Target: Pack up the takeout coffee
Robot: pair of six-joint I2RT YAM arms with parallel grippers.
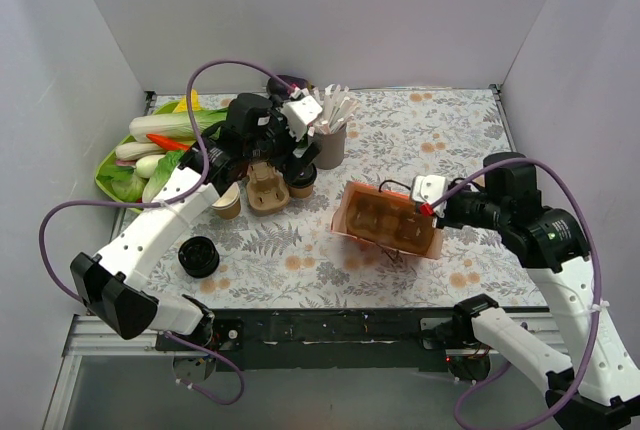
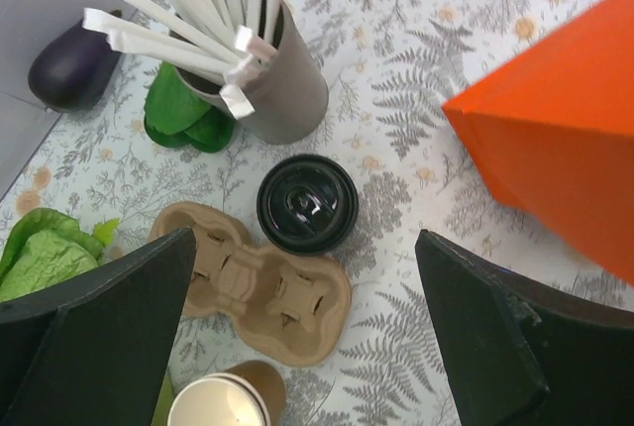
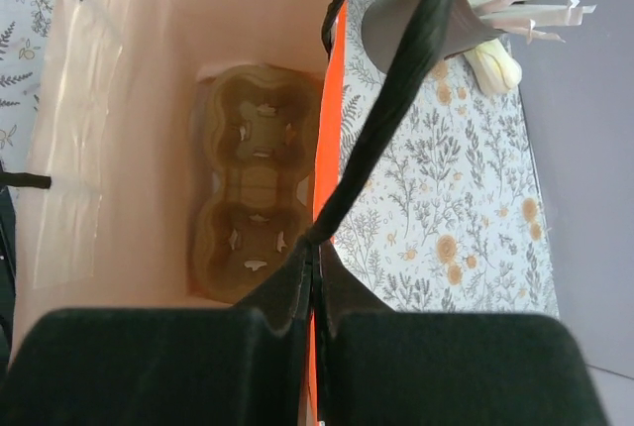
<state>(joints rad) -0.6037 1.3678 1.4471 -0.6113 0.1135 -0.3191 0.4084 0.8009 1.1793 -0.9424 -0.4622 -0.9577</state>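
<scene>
The takeout coffee [image 2: 307,203], a small brown cup under a round black lid, stands upright on the table between the grey stick cup and a pulp carrier tray [image 2: 253,282]. My left gripper [image 2: 302,347] hovers open well above it, its fingers [image 2: 99,337] wide apart and holding nothing. From above, the coffee [image 1: 302,182] sits right under the left gripper [image 1: 296,160]. The orange paper bag [image 1: 388,220] is held tilted and open at centre right. My right gripper [image 3: 315,248] is shut on its rim and black handle. Another carrier tray [image 3: 253,188] lies on the bag's floor.
A grey cup of white sticks [image 1: 330,135] stands behind the coffee. Open paper cups [image 1: 228,200] and a loose black lid [image 1: 200,256] lie to the left. A green plate of vegetables [image 1: 150,150] fills the far left, with an aubergine [image 2: 74,64] behind it.
</scene>
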